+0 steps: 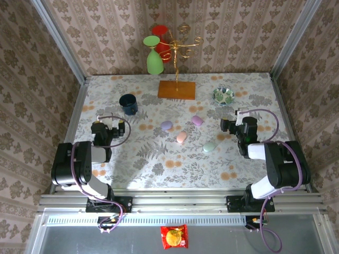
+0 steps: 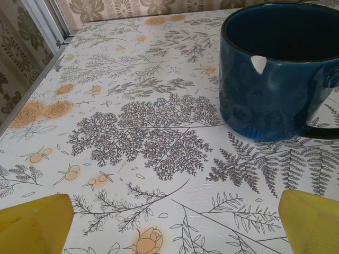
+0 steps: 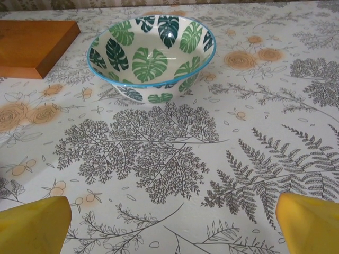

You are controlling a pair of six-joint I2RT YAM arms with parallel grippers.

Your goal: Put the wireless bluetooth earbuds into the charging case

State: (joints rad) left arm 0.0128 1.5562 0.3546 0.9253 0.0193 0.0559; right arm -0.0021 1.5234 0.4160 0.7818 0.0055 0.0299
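Several egg-shaped pastel charging cases lie mid-table in the top view: lilac (image 1: pixel 167 125), pink (image 1: pixel 181 137), mauve (image 1: pixel 197 120) and mint green (image 1: pixel 209 147). The earbuds are too small to make out from here. My left gripper (image 1: pixel 108 120) sits at the table's left, well left of the cases, open; its yellow fingertips (image 2: pixel 37 222) frame bare tablecloth with nothing between them. My right gripper (image 1: pixel 235 119) sits to the right of the cases, open too, and its yellow fingertips (image 3: pixel 310 222) hold nothing.
A dark blue mug (image 2: pixel 275 69) stands just ahead of the left gripper. A leaf-patterned bowl (image 3: pixel 151 55) stands ahead of the right gripper. A wooden-based gold rack (image 1: pixel 176 89) with a green and a red glass stands at the back. Wallpapered walls enclose three sides.
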